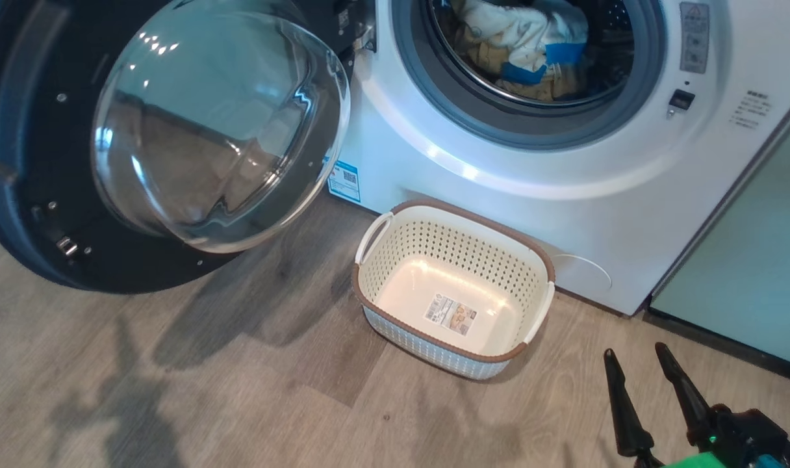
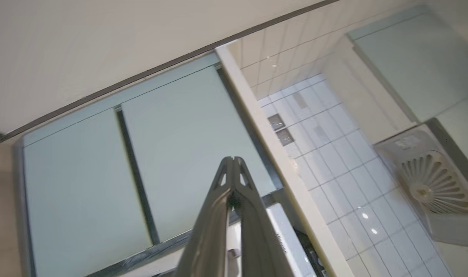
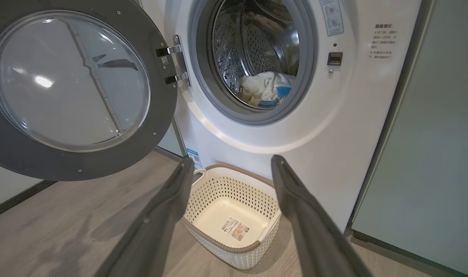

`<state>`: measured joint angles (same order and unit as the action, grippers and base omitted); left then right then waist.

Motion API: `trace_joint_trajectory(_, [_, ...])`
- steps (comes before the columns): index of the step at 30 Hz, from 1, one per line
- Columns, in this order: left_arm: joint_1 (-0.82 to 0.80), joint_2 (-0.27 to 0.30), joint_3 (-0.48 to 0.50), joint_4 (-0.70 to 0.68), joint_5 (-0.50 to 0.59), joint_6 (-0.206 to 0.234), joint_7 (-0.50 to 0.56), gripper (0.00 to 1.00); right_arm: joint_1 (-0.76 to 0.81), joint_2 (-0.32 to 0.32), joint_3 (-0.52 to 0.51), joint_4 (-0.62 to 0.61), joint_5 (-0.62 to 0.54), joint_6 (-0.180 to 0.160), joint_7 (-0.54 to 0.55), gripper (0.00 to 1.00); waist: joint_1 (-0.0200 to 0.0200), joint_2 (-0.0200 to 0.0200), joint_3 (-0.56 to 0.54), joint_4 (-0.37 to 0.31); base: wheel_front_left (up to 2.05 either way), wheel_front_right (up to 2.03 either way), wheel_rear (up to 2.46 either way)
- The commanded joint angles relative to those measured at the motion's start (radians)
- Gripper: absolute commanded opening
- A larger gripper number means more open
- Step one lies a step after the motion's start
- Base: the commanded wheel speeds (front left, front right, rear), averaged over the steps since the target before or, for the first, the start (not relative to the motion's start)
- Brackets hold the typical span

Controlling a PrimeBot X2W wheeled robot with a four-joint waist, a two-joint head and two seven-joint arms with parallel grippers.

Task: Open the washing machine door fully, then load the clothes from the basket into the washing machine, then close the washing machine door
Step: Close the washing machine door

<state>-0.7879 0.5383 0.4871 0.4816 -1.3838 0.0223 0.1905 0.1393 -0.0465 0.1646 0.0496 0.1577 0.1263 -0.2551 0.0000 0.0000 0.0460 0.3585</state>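
- Done: washing machine door [image 3: 64, 165] stands wide open, up-left of the spread, empty right fingers [image 3: 303, 215].
- Done: clothes [image 3: 264, 90] lie inside the washing machine [image 3: 334, 127], beyond them; the basket [image 3: 234, 188] between them looks empty.
- The left fingers [image 2: 218, 215] are pressed together, holding nothing.
- Remaining: closing the door.

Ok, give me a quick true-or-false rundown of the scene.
1. The washing machine door stands open. True.
2. The clothes lie in the drum; the basket holds none. True.
3. The right gripper is open, the left gripper shut. True.
4. The basket lies tipped on its side. False: it stands upright on the floor.
5. The right gripper grips the door. False: it holds nothing.
6. The basket touches the door. False: floor shows between them.
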Motion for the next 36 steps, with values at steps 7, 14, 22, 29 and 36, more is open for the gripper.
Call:
trace_joint_trajectory(7, [0.010, 0.091, 0.040, 0.168, -0.019, 0.029, 0.061, 0.00, -0.053, -0.037, 0.030, -0.032, -0.004, 0.004, -0.006, 1.00, 0.0000, 0.0000, 0.042, -0.023, 0.00, 0.00, 0.00])
trace_joint_trajectory(14, [0.042, 0.089, 0.046, 0.235, -0.027, 0.018, 0.085, 0.00, -0.059, -0.053, 0.025, -0.041, -0.003, 0.004, -0.002, 1.00, 0.0000, 0.0000, 0.069, -0.028, 0.00, 0.00, 0.00])
trace_joint_trajectory(22, [0.058, 0.079, 0.020, 0.265, -0.032, -0.014, 0.146, 0.00, -0.068, -0.063, 0.024, -0.052, -0.004, 0.004, 0.010, 1.00, 0.0000, 0.0000, 0.086, -0.024, 0.00, 0.00, 0.00])
trace_joint_trajectory(29, [0.068, 0.068, -0.016, 0.263, -0.034, -0.029, 0.217, 0.00, -0.079, -0.066, 0.027, -0.057, -0.003, 0.004, 0.017, 1.00, 0.0000, 0.0000, 0.097, -0.021, 0.00, 0.00, 0.00])
trace_joint_trajectory(36, [0.086, 0.059, -0.033, 0.248, -0.039, -0.036, 0.266, 0.00, -0.087, -0.065, 0.029, -0.055, 0.000, 0.004, 0.016, 1.00, 0.0000, 0.0000, 0.104, -0.027, 0.00, 0.00, 0.00])
